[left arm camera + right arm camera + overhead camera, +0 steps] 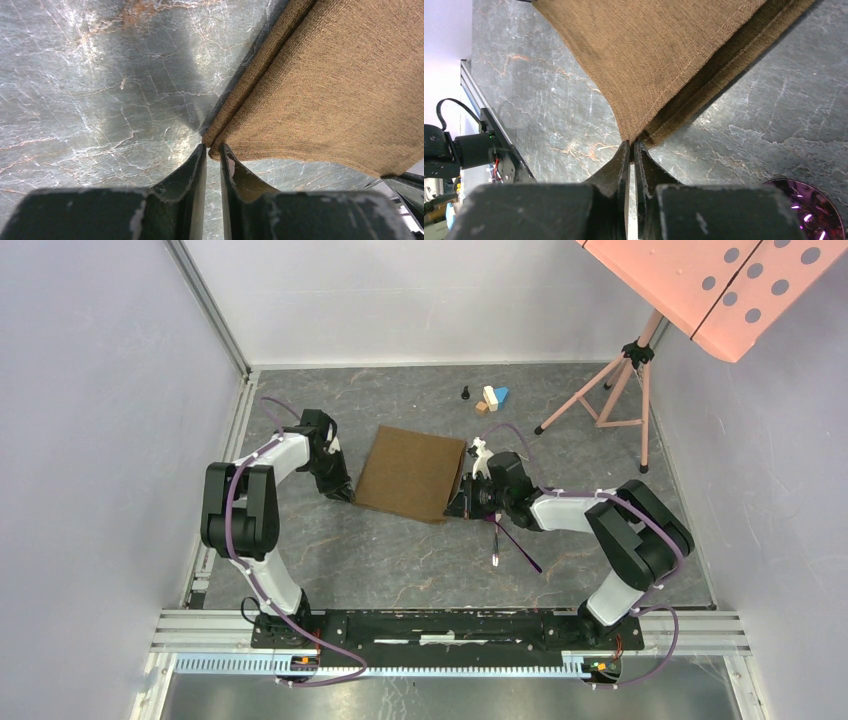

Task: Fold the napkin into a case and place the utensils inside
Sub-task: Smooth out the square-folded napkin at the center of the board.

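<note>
The brown napkin (410, 475) lies mid-table, and two layers show along its edge (320, 85). My left gripper (347, 493) is at its near left corner, and the jaws (213, 147) stand narrow with the corner of the cloth pinched at their tips. My right gripper (460, 508) is shut on the near right corner (632, 142). The near edge runs between the two grippers. The silver fork (495, 543) and the spoon's thin handle (522, 552) lie just in front of the right gripper. The spoon's purple bowl (806, 210) shows beside the right fingers.
Small coloured toy blocks (490, 398) and a small black piece (465, 393) sit at the back of the table. A pink tripod stand (610, 390) with a perforated pink panel (720, 280) is at the back right. Grey walls enclose the table.
</note>
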Robot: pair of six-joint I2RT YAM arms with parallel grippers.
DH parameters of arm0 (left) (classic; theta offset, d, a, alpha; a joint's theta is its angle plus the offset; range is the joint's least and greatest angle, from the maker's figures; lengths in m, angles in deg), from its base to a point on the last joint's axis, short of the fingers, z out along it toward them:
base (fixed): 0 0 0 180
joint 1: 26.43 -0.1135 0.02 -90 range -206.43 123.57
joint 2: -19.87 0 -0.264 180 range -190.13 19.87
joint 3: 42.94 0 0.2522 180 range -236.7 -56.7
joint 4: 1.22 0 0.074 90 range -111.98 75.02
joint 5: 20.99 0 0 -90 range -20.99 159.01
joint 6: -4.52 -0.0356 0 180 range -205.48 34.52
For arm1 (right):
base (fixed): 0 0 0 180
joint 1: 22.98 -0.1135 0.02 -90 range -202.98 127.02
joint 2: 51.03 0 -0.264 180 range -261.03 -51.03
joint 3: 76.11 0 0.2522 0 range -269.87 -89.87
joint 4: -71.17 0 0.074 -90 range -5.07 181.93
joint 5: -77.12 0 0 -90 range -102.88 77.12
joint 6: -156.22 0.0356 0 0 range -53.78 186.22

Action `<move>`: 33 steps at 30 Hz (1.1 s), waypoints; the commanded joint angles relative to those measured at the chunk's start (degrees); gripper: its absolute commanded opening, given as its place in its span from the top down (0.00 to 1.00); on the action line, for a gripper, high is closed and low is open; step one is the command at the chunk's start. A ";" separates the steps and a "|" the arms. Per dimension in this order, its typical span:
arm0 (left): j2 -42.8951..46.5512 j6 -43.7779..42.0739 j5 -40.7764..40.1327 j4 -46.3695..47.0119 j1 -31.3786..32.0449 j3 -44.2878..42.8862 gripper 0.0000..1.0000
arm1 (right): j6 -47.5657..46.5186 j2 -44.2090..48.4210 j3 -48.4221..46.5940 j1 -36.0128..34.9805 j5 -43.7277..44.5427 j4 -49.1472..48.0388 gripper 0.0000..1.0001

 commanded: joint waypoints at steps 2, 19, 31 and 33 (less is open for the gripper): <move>-1.10 -2.56 -0.36 -0.19 -0.29 -2.09 0.78 | 0.96 2.52 0.31 -0.80 -1.95 -3.15 0.93; 3.46 -4.45 -0.66 0.59 1.09 0.11 0.39 | 1.23 -1.45 1.79 -1.72 -1.86 -6.33 0.94; -4.45 -5.02 -7.65 -3.79 -0.02 -2.81 0.63 | -8.31 0.14 0.50 -2.01 2.78 3.01 0.78; -4.31 -4.85 -7.15 -3.43 -0.03 -2.51 0.66 | -15.12 1.35 -2.42 -2.16 5.82 9.19 0.72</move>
